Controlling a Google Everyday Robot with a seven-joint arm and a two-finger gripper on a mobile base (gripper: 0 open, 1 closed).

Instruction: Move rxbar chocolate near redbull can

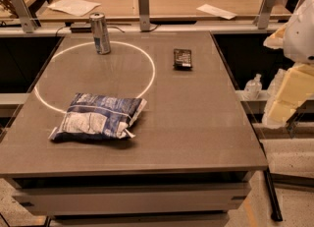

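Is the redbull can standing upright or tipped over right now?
Upright: the redbull can stands on its base, shiny top up. The pincer hangs beyond the right edge of the table, far from it.

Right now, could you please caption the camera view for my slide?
Small black wrapped bar and slim silver-blue can apart on grey table; end effector off right edge.

The rxbar chocolate [182, 58] and redbull can [100, 33], well apart on the bench [196, 123]
Dark bar lies flat, right; silver-blue can stands upright, left; hand [287, 96] off the bench's right side.
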